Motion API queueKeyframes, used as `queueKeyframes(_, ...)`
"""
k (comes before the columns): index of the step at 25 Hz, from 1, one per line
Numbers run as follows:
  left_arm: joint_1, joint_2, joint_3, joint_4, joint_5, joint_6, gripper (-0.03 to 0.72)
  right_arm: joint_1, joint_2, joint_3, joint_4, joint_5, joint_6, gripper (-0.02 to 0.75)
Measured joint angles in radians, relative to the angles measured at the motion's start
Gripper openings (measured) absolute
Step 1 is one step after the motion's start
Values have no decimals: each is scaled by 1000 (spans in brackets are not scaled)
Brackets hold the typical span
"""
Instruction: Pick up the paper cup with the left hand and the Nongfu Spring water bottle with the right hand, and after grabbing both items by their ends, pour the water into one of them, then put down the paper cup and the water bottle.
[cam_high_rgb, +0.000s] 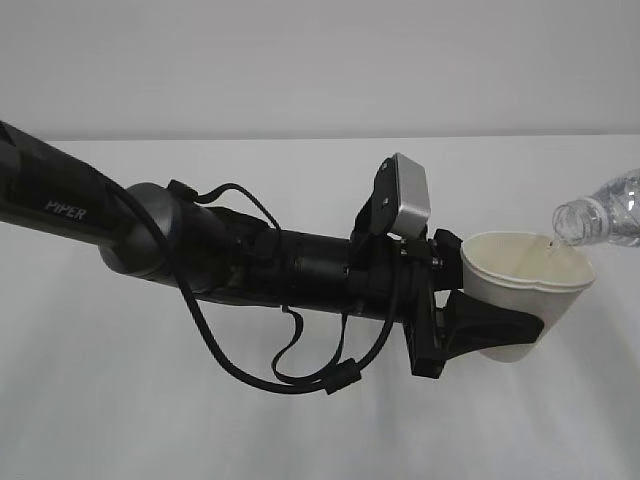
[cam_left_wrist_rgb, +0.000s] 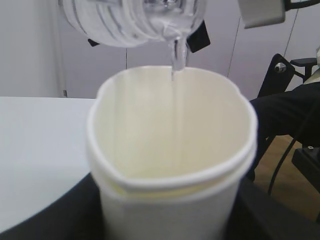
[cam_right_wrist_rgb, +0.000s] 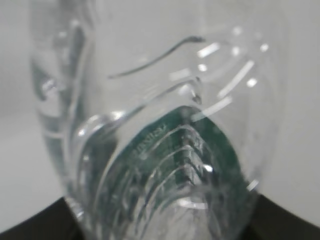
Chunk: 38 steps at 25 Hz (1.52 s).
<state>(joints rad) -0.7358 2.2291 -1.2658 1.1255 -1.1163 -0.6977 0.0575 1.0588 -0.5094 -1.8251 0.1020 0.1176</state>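
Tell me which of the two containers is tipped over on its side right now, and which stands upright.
The Nongfu Spring water bottle is tipped, its open neck over the rim, water streaming out. The paper cup stands roughly upright in the left hand.

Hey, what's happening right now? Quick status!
Left pincer clamps paper cup. Right pincer holds bottle, tipped. Water streaming into cup. Nothing in the way.

bottle (cam_left_wrist_rgb: 132, 22) tilting mouth-down above cup | thin stream of water (cam_left_wrist_rgb: 175, 60) falling into paper cup (cam_left_wrist_rgb: 170, 200) | cup rim squeezed out of round
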Motion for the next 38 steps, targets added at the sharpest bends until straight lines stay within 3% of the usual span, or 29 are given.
queueKeyframes(38, 0, 0, 0, 6, 2, 0, 421, 0, 0, 0, 0, 28, -45, 392)
